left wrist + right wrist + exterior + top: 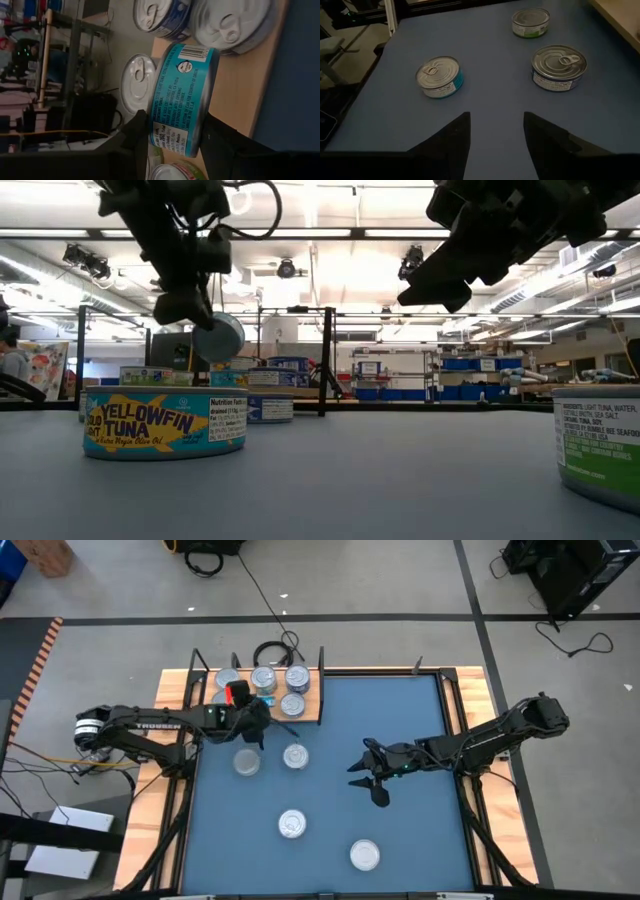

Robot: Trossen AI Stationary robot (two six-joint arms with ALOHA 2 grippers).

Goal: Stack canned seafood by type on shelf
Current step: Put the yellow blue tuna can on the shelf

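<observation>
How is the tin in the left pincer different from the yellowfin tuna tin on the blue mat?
The held tin is gripped by the left pincer above the wooden shelf, turned on its edge; the yellowfin tuna tin lies flat on the blue mat, untouched. The held tin's label is plain teal with small print; the other's carries big yellow lettering. Both are flat, round tins with bluish labels.

Low view: a green-label tin is cut off at the right edge. Tins on the shelf are too small to read. Left wrist view: a tin at the bottom edge is cropped and partly hidden behind the held teal tin. High view: labels unreadable.
</observation>
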